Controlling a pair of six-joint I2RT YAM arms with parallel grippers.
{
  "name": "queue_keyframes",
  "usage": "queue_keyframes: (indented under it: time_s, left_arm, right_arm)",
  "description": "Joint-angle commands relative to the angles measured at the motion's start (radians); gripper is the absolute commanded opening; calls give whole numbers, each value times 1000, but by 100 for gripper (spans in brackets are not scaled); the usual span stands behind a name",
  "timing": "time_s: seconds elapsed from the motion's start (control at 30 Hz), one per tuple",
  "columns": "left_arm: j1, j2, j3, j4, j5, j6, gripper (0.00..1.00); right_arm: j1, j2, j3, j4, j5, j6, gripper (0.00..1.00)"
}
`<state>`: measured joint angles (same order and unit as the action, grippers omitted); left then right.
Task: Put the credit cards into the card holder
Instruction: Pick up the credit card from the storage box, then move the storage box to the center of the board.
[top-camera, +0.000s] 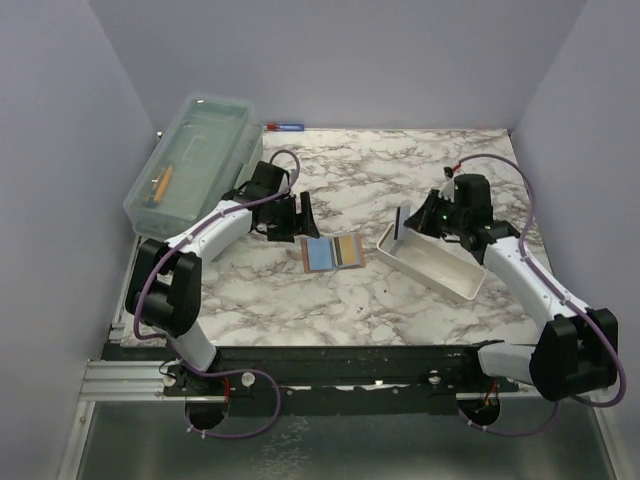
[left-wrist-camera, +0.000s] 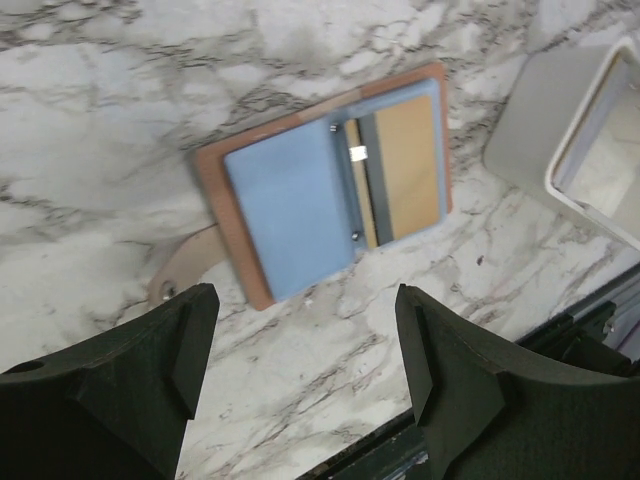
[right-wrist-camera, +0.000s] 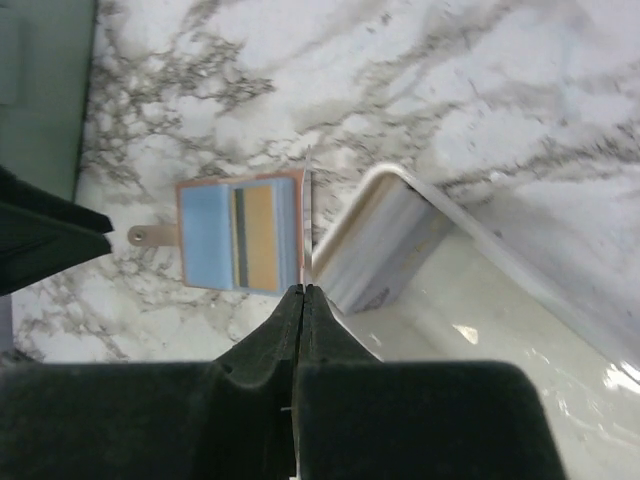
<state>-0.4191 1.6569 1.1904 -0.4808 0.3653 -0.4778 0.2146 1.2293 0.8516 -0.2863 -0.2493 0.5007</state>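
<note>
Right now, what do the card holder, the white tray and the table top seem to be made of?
Card holder: leather or an imitation, judging by the matte reddish-brown edge and snap tab. White tray: probably plastic, smooth with a soft gloss and rounded rim. Table top: marble pattern, grey veins on white; real stone or printed laminate cannot be told.

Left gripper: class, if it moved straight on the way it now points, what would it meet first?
Probably the blue card on the open card holder, straight ahead of the open left gripper. Depth is unclear, so it might touch the table just short of it.
</note>
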Motion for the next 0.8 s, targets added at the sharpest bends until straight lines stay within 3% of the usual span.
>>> queue_keyframes:
  time_s: [0.0, 0.1, 0.2, 0.5, 0.77]
  left_arm:
    - [28, 27, -21, -40, -53, -1, 78]
    - [28, 68, -19, -52, -60, 3, 76]
    - [27, 106, -14, -51, -63, 7, 74]
    - [28, 223, 21, -92, -124, 16, 63]
    - [28, 251, 38, -121, -166, 25, 60]
  right_arm:
    - [4, 116, 97, 62, -250, -84, 0]
    - [24, 236, 142, 155, -462, -46, 0]
    - [56, 372, 222, 171, -568, -34, 0]
    - [138, 633, 377, 93, -622, -77, 0]
    - [151, 717, 372, 69, -613, -77, 0]
